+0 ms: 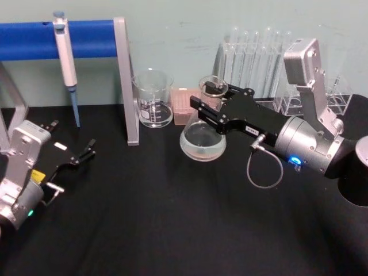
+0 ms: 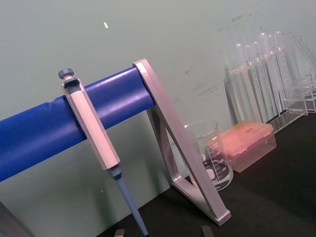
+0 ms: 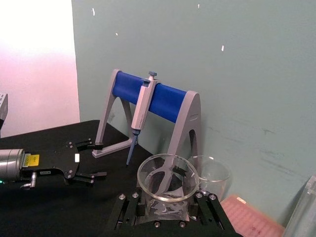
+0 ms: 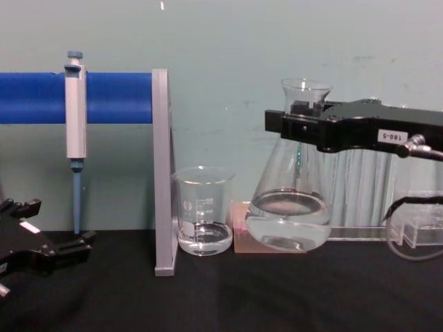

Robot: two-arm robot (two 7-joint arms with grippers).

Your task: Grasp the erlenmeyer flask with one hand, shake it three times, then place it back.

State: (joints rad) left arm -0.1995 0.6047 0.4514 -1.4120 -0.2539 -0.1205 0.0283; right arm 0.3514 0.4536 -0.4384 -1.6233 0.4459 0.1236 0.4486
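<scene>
- One flask (image 1: 202, 141), neck grasped by right end effector (image 1: 211, 96), just right of beaker (image 1: 153, 99).
- Left end effector (image 1: 72, 134) released, well left of beaker.

Lab bench w/ pipette (image 1: 65, 57) on stand (image 1: 123, 80), beaker (image 1: 153, 100), test tubes (image 1: 256, 60), tip box (image 1: 183, 106)

A clear glass beaker (image 1: 152, 100) holding a little liquid stands near the tips of the right gripper's fingers (image 1: 204, 111), on their left. A pink box (image 1: 183, 106) sits just behind those fingertips. Tall test tubes (image 1: 253, 54) stand upright in a clear rack (image 1: 339, 102) farther behind them. Beyond the left gripper's fingers (image 1: 86, 152), a pipette (image 1: 65, 57) hangs from a blue-barred stand (image 1: 123, 80) on the black tabletop (image 1: 172, 224).
</scene>
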